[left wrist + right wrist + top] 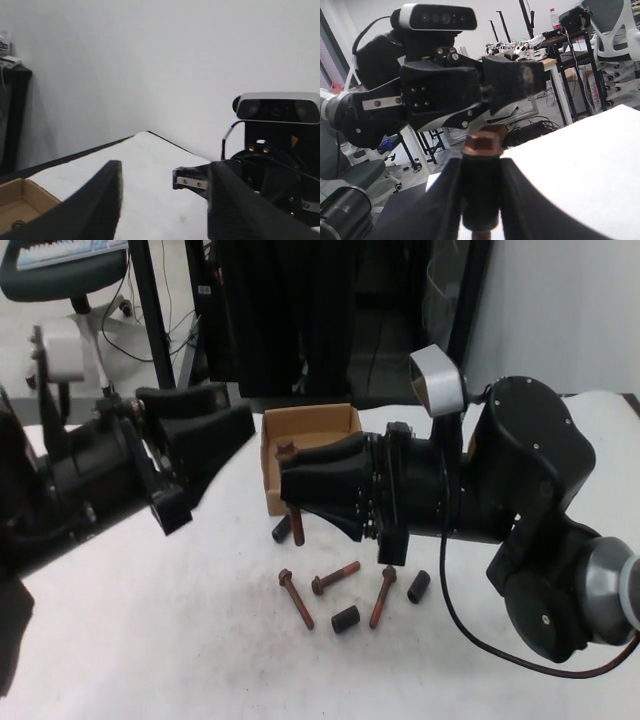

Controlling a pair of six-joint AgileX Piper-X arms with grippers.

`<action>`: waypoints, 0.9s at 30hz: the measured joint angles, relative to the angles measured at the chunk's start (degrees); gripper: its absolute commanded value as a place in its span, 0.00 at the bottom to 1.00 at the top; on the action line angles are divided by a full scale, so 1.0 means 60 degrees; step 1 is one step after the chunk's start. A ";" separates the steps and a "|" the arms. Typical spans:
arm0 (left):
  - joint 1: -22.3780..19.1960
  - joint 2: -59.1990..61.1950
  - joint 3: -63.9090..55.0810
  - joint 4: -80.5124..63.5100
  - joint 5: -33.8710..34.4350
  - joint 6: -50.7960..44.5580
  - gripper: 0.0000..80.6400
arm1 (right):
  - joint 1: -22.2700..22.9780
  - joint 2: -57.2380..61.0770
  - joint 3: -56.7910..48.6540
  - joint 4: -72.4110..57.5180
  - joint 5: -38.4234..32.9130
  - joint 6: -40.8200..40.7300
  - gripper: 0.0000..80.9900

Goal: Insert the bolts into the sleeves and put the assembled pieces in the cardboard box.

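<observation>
My right gripper (290,485) is shut on a black sleeve (480,197) with a rusty bolt (481,144) through it, held upright just in front of the cardboard box (310,425). The bolt's head (285,450) sticks out above the fingers and its shank (297,525) below. My left gripper (235,425) hovers open and empty to the left of the box, facing the right one; its fingers (100,210) stand wide apart. On the table lie three loose bolts (296,598), (335,578), (382,596) and three loose sleeves (281,531), (346,619), (418,586).
The white table surface (150,640) has free room at the front left. A small dark piece (17,225) lies inside the box corner (22,197). Beyond the far edge stand a dark rack (300,310) and a chair (60,280).
</observation>
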 measured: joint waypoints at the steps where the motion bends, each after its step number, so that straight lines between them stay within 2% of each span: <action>1: 0.0136 0.0000 0.0000 -0.0085 -0.0057 0.0000 0.21 | -0.0054 0.0000 0.0000 0.0000 0.0063 -0.0002 0.01; 2: 0.0305 0.0000 0.0000 -0.0147 -0.0144 0.0000 0.06 | -0.0065 0.0000 0.0000 0.0000 0.0084 -0.0002 0.01; 3: 0.0469 0.0000 0.0000 -0.0167 -0.0208 0.0000 0.00 | -0.0118 0.0000 -0.0031 0.0000 0.0155 -0.0002 0.01; 8: 0.0974 0.0000 0.0000 -0.0186 -0.0317 -0.0244 0.00 | -0.0501 0.0000 -0.0472 0.0383 0.1130 -0.0163 0.01; 10: 0.1019 -0.0029 0.0000 -0.0194 -0.0317 -0.0442 0.00 | -0.0695 -0.0018 -0.1167 0.1854 0.1976 -0.0995 0.01; 11: 0.1013 -0.0068 0.0019 -0.0194 -0.0317 -0.0513 0.00 | -0.0704 -0.0018 -0.1167 0.1995 0.2036 -0.1069 0.01; 14: 0.1013 -0.0216 0.0018 -0.0194 -0.0317 -0.0577 0.00 | -0.0780 -0.0018 -0.2139 0.4503 0.3223 -0.2520 0.01; 17: 0.1013 -0.0502 0.0018 -0.0194 -0.0317 -0.0592 0.00 | -0.0773 0.0120 -0.3332 0.7599 0.5146 -0.4323 0.01; 20: 0.1013 -0.0839 0.0061 -0.0210 -0.0317 -0.0611 0.00 | -0.0815 0.0524 -0.4451 0.9399 0.6644 -0.5623 0.01; 23: 0.1013 -0.0963 0.0113 -0.0172 -0.0317 -0.0635 0.00 | -0.0913 0.1151 -0.5472 1.0197 0.7254 -0.6161 0.01; 27: 0.1013 -0.1231 0.0288 0.0019 -0.0317 -0.0872 0.00 | -0.0971 0.1888 -0.6292 1.0764 0.7427 -0.6315 0.01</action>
